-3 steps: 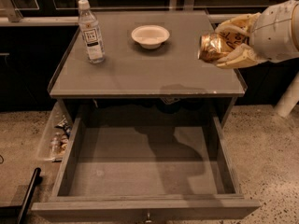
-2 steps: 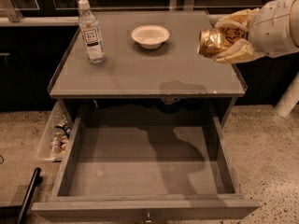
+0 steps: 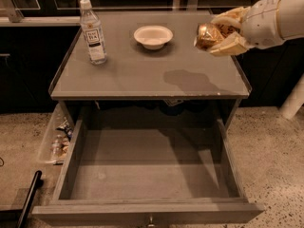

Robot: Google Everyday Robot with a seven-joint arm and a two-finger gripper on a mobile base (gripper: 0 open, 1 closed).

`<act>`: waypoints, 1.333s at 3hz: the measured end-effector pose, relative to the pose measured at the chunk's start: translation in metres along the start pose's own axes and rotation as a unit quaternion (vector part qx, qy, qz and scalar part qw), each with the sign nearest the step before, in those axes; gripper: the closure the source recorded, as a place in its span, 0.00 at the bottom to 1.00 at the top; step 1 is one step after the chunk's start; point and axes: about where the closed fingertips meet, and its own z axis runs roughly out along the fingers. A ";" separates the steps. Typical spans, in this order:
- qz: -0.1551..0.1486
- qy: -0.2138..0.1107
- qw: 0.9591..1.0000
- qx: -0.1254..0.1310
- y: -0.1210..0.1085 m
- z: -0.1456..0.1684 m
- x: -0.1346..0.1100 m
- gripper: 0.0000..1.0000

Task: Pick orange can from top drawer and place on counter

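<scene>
My gripper (image 3: 219, 33) reaches in from the right and is shut on the orange can (image 3: 209, 35), a shiny orange-gold can lying sideways between the pale fingers (image 3: 231, 44). It is held in the air above the right part of the counter (image 3: 142, 75), with its shadow on the counter top below. The top drawer (image 3: 147, 167) stands pulled fully open below the counter, and its grey floor shows nothing on it.
A clear plastic bottle (image 3: 92, 31) with a white label stands at the counter's back left. A white bowl (image 3: 153, 36) sits at the back middle. A side bin (image 3: 58, 141) with small items hangs left of the drawer. A dark bar (image 3: 28, 198) lies on the floor.
My gripper has carried the orange can slightly up and to the left, further over the counter. Bottle, bowl and drawer have not moved.
</scene>
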 end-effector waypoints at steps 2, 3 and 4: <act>0.059 -0.019 0.997 -0.047 -0.009 0.066 0.039 1.00; 0.088 -0.022 0.994 -0.063 -0.007 0.088 0.057 1.00; 0.110 -0.025 0.991 -0.077 -0.004 0.102 0.068 1.00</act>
